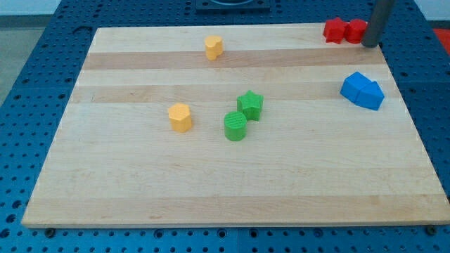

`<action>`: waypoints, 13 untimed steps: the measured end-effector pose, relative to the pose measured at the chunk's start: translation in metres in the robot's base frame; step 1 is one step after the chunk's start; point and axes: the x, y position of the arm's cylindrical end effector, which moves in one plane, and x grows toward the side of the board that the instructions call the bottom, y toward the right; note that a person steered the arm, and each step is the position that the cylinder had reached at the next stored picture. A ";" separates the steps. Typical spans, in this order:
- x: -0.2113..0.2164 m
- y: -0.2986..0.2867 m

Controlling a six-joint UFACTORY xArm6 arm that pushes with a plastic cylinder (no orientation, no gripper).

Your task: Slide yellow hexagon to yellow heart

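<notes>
A yellow hexagon sits left of the board's middle. A second yellow block, the yellow heart, sits near the view's top, above and a little right of the hexagon. The two are well apart. My tip is at the top right corner of the board, just right of two red blocks. It is far from both yellow blocks and touches neither of them.
A green star and a green cylinder sit close together just right of the hexagon. Two red blocks sit side by side at the top right. Two blue blocks sit pressed together at the right edge.
</notes>
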 end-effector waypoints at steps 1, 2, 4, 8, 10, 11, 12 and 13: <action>0.018 -0.056; 0.052 -0.130; 0.088 -0.334; 0.235 -0.417; 0.179 -0.383; 0.148 -0.383; 0.157 -0.382; 0.195 -0.380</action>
